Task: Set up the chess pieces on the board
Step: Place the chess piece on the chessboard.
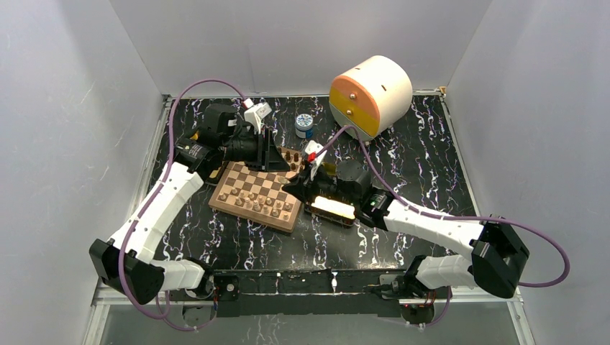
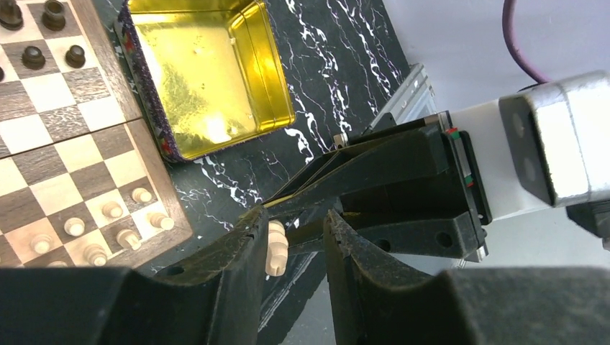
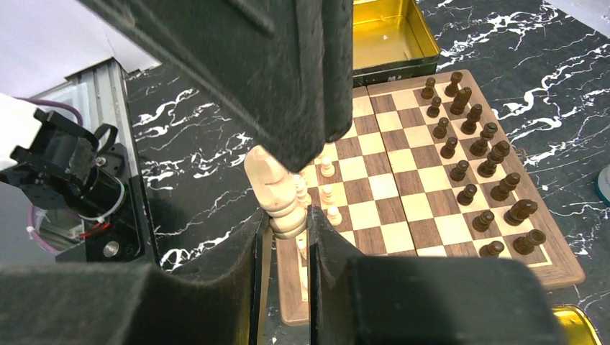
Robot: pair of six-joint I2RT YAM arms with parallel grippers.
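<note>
At the left side of the table, the left gripper (image 2: 293, 230) reaches toward the far side of the board (image 2: 160, 180). Its jaws stand apart with one pale piece (image 2: 277, 248) between them. The piece sits close against one finger, and the other finger does not touch it. On the board, the pale pieces (image 2: 108, 230) stand in rows near one edge, and the dark pieces (image 3: 475, 136) stand in two rows at the opposite edge. Further right, the right gripper (image 3: 285, 215) is closed on the same pale piece and pinches it at its wide, ringed end. So the piece is held in the air above the board, not on any square. A gold tin (image 2: 208, 79) lies beside the board.

The piece looks like turned wood: very light, stiff and not fragile. It is also smooth and round, so it probably slips or turns easily between flat fingers. Because the ringed end is taken, the good place for the left jaws seems to be the body above the rings and below the head, pressed straight across. If only the tip is pinched, the piece may tilt or jump out.
</note>
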